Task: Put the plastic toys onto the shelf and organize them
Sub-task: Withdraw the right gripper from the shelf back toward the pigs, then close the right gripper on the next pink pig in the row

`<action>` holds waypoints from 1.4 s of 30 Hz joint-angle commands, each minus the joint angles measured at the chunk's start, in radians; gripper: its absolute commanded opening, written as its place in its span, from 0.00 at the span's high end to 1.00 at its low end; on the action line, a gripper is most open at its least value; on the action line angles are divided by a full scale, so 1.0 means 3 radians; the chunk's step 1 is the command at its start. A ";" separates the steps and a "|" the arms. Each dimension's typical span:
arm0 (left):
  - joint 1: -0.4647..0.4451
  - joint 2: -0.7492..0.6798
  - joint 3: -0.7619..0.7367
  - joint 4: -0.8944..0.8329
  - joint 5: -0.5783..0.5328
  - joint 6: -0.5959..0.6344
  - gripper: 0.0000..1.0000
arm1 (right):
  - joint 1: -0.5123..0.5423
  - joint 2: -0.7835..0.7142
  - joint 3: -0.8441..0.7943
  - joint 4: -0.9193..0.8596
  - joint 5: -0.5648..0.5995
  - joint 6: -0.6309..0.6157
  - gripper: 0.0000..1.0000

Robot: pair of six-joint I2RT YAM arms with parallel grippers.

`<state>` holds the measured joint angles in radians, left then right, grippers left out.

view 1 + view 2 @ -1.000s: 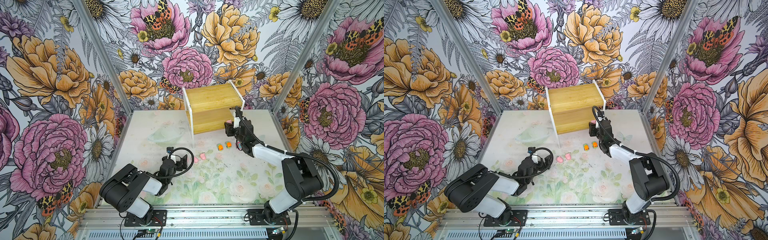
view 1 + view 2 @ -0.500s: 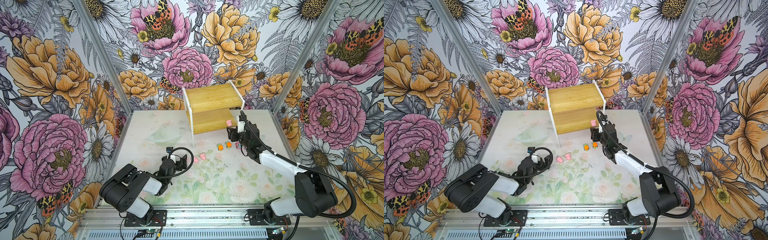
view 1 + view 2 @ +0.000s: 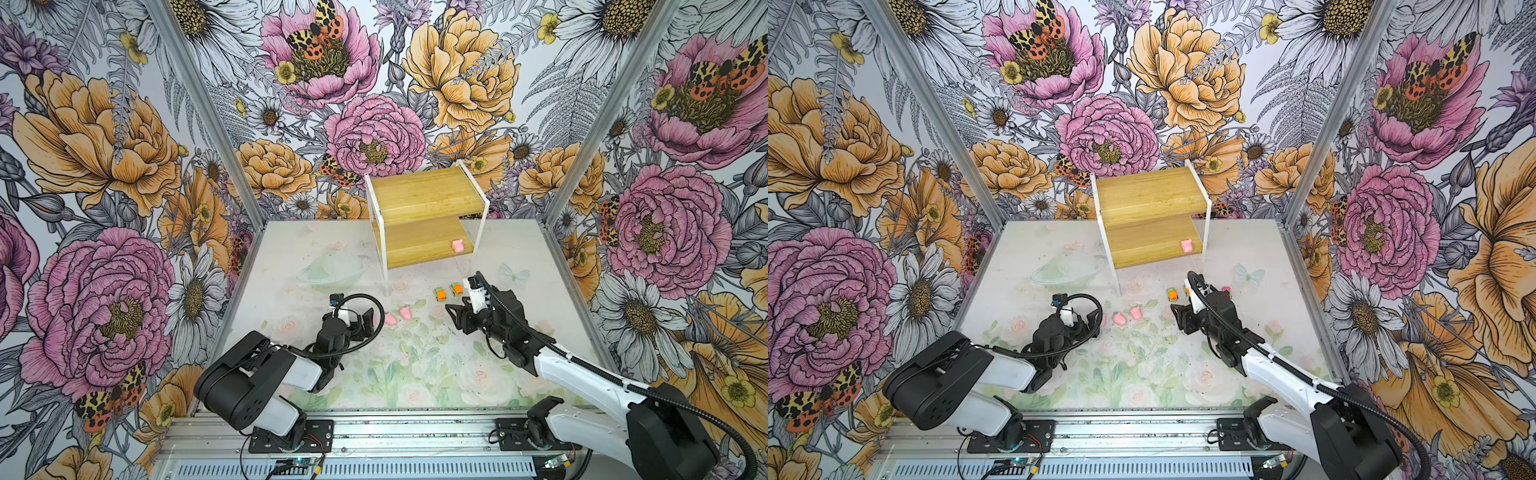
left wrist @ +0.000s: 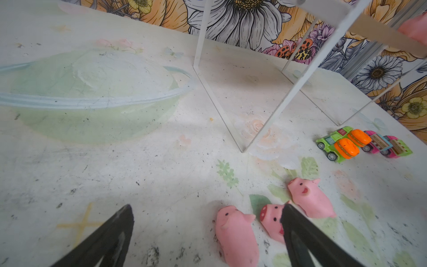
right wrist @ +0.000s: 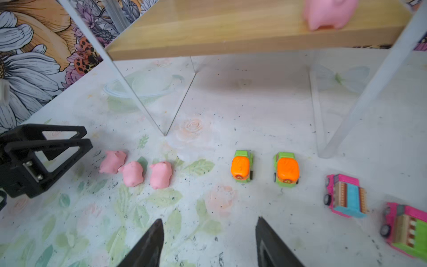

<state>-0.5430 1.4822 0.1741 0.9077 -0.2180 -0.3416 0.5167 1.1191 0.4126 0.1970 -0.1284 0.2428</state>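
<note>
The shelf (image 3: 424,195) (image 3: 1150,197) stands at the back, and one pink pig toy (image 3: 457,245) (image 3: 1187,246) (image 5: 328,13) rests on its lower board. Three more pink pigs (image 4: 235,233) (image 5: 132,173) lie on the table in front of my open left gripper (image 3: 365,324) (image 4: 206,208); one lies between its fingers untouched. Two orange-and-green cars (image 3: 439,294) (image 5: 241,166) and two pink cars (image 5: 346,195) (image 4: 374,143) sit below the shelf's right side. My right gripper (image 3: 453,316) (image 5: 209,220) hovers open and empty, short of the orange cars.
A pale ringed planet is printed on the table left of the shelf. The shelf's thin white legs (image 5: 360,99) stand just behind the cars. Flowered walls close in the back and both sides.
My right gripper let go of the pink pig on the lower board, opened and pulled back toward the front. The left arm has not moved.
</note>
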 commanded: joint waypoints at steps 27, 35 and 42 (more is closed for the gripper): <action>-0.0061 -0.0293 -0.0066 -0.0339 -0.0141 -0.0064 0.01 | 0.0686 0.2279 0.0605 0.1897 0.0135 0.0110 0.42; -0.0061 -0.0282 -0.0034 -0.0397 -0.0120 -0.0060 0.01 | 0.0691 0.2439 0.0690 0.1926 0.0147 0.0147 0.43; -0.0060 -0.0283 -0.0036 -0.0397 -0.0112 -0.0053 0.01 | 0.0712 0.2563 0.0737 0.1954 0.0260 0.0162 0.45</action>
<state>-0.5541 1.4075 0.1654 0.7883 -0.2390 -0.3527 0.7219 1.8664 0.6109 0.7460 -0.0753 0.2737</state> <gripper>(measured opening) 0.988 0.551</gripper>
